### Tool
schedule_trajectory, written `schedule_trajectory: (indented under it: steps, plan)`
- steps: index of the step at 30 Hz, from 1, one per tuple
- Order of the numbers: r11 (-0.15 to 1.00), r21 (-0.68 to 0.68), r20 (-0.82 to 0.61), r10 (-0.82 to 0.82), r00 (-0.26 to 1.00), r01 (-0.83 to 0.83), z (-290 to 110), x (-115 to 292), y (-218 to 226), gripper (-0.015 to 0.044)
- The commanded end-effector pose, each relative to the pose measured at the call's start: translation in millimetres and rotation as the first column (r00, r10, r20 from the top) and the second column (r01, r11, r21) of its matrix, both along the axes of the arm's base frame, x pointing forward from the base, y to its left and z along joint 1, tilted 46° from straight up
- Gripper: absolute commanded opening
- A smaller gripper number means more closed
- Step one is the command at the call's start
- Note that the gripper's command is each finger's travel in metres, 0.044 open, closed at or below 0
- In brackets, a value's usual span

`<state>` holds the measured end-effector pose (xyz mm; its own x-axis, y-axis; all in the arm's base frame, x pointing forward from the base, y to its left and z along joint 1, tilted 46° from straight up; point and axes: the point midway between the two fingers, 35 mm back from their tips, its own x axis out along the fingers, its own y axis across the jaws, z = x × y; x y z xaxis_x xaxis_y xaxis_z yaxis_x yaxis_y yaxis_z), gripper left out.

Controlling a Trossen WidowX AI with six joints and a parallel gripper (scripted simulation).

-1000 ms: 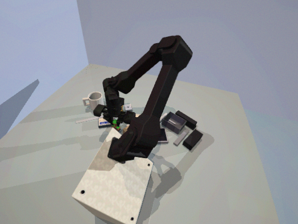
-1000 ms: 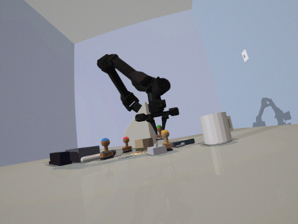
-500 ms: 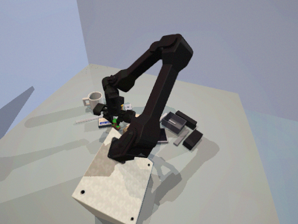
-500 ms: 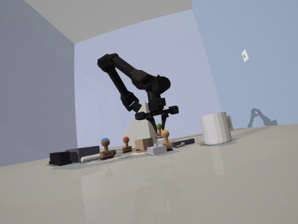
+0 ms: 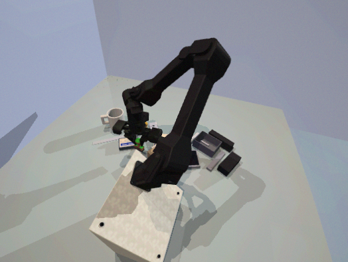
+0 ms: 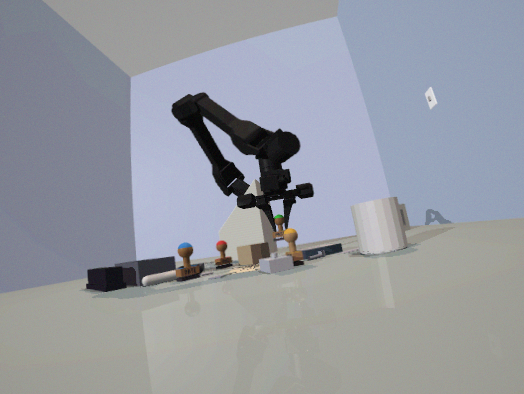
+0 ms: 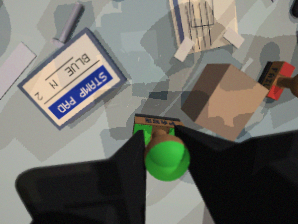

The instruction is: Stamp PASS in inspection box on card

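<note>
My gripper point(image 7: 159, 133) point(image 5: 138, 141) point(image 6: 280, 218) is shut on the PASS stamp point(image 7: 166, 157) point(image 5: 139, 143) point(image 6: 279, 223), which has a green knob, a wooden handle and a green-edged base. It holds the stamp upright a little above the bench. The blue stamp pad point(image 7: 75, 82) point(image 5: 125, 143) point(image 6: 322, 250) lies to the upper left in the wrist view, apart from the stamp. The card point(image 7: 202, 20) with its ruled box lies at the top of the wrist view. The stamp's face is hidden.
A brown box point(image 7: 225, 100) point(image 6: 252, 252) sits close to the right of the stamp. A red stamp point(image 7: 275, 80) point(image 6: 221, 250), an orange stamp point(image 6: 291, 240) and a blue stamp point(image 6: 185, 255) stand nearby. A white mug point(image 5: 114, 114) point(image 6: 380, 225), a dark tray point(image 5: 207, 143) and black blocks point(image 5: 229, 163) are on the bench.
</note>
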<state>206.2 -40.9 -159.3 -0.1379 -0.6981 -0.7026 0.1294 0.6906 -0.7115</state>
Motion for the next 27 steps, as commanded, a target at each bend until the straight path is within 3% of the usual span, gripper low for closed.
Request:
schedule_trajectory:
  steps: [1, 27]
  plan:
    - [1.000, 0.004, 0.005, -0.003, 1.000, 0.003, 1.9, 1.1, 2.4, 0.0000]
    - [1.000, 0.003, 0.005, -0.002, 1.000, 0.002, 11.3, 2.1, 11.3, 0.0000]
